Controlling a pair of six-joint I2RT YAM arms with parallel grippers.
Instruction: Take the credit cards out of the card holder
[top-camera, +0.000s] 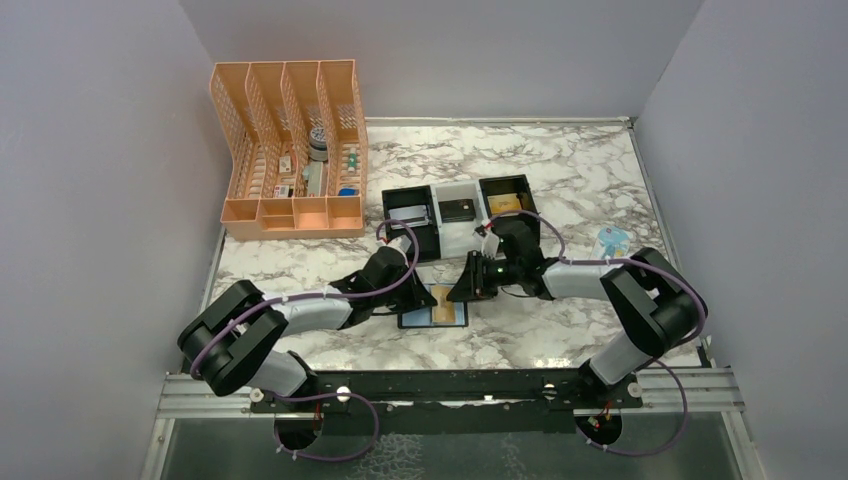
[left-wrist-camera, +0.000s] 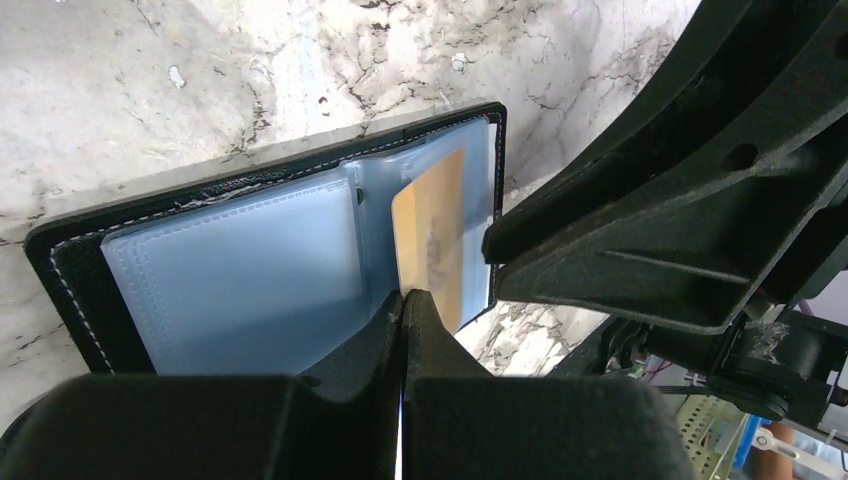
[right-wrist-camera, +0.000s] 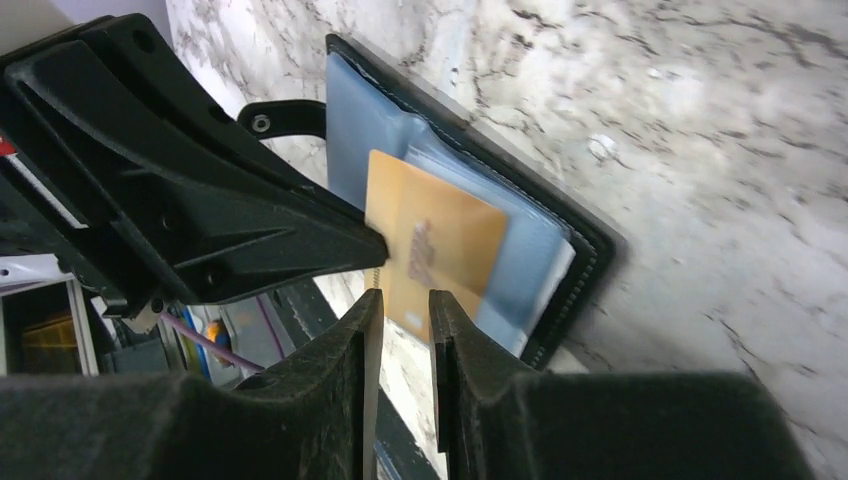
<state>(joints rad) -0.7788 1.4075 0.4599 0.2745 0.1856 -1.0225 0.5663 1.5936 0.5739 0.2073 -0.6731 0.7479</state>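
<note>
Marble-patterned counter (top-camera: 560, 180), white with brown veining, enclosed by grey walls on three sides.

Item 1, wallet (left-wrist-camera: 230, 260): one, black, lying open and flat on the counter in front of the arms, between the two claws. White stitching runs along its edge. The inside carries blue-grey clear sleeves on both halves.

Item 2, card (left-wrist-camera: 435, 230): one seen at the wallet, gold-orange with a faint mark at its middle. It sticks part-way out of the sleeves on one half, tilted off square.

Left claw (left-wrist-camera: 405, 305): fingers pressed together, tips inside the open wallet beside the card's edge. Whether they pinch a sleeve cannot be told.

Right claw (right-wrist-camera: 403, 297): fingers a narrow gap apart, tips just at the card's free edge. Contact with the card cannot be told.

Other counts:
- Three square trays in a row behind the wallet: left tray (top-camera: 388, 215) black, white tray (top-camera: 457, 190) in the middle, right tray (top-camera: 530, 200) black. Each holds one flat item: pale, dark and yellow, in that order.
- One peach mesh organiser (top-camera: 300, 225) at the back left, with four upright slots and small goods inside.
- Two arms, one claw each.
</note>
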